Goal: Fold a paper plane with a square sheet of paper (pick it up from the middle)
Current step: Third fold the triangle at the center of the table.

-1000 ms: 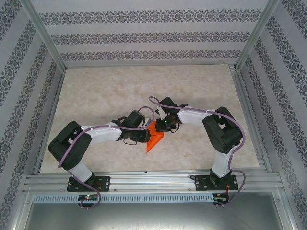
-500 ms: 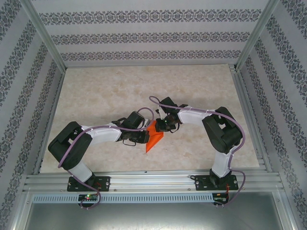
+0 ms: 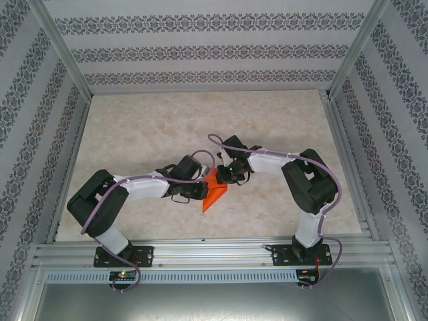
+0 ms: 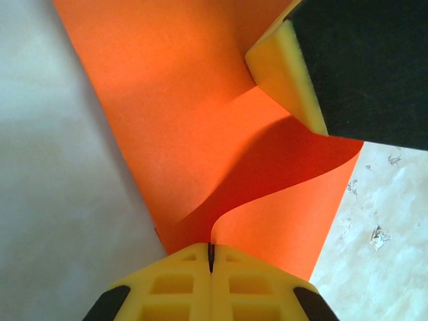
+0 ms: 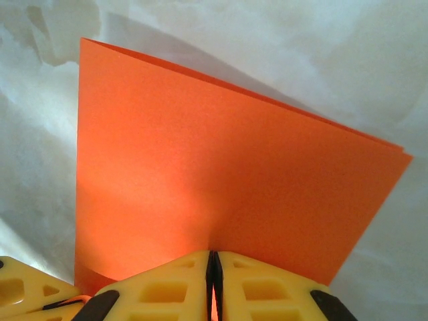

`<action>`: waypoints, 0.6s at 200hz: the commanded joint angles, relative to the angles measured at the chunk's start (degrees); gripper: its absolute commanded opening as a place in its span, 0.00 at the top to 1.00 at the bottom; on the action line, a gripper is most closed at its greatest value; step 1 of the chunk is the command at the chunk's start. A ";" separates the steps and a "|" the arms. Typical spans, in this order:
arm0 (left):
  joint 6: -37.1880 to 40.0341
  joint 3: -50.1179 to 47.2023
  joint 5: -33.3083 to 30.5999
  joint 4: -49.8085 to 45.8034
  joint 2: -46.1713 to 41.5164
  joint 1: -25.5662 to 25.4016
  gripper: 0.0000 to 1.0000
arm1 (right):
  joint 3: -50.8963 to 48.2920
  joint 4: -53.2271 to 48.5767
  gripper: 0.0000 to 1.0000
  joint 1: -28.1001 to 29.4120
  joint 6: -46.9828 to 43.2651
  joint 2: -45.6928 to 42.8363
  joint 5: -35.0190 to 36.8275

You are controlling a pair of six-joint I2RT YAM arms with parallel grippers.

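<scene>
The square sheet of paper (image 3: 215,192), bright orange-red, is held just above the table between both arms. It is folded double, with two layers meeting along the far edge (image 5: 221,174). The paper plane is out of view. My left gripper (image 3: 202,188) is shut on one edge of the sheet, which curls up from its yellow fingertips (image 4: 211,257) in an S-bend (image 4: 180,120). My right gripper (image 3: 225,176) is slightly open around the doubled sheet at its near edge (image 5: 213,267). One of its yellow fingers (image 4: 287,73) appears at the top right of the left wrist view.
The pale marbled table (image 3: 147,127) spreads behind and to both sides of the arms. Patterned walls (image 3: 200,53) and aluminium posts (image 3: 60,53) enclose it. A metal rail (image 3: 214,253) runs along the near edge by the arm bases.
</scene>
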 commanded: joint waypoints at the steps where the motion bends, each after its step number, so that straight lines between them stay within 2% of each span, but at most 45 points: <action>1: 2.02 -0.84 -0.70 1.53 -0.90 0.90 0.96 | -2.07 -1.07 0.87 0.04 0.49 3.01 1.07; 120: 1.21 -2.63 -3.46 2.56 -2.25 0.98 0.96 | -2.82 -1.09 0.87 0.04 0.49 2.84 1.60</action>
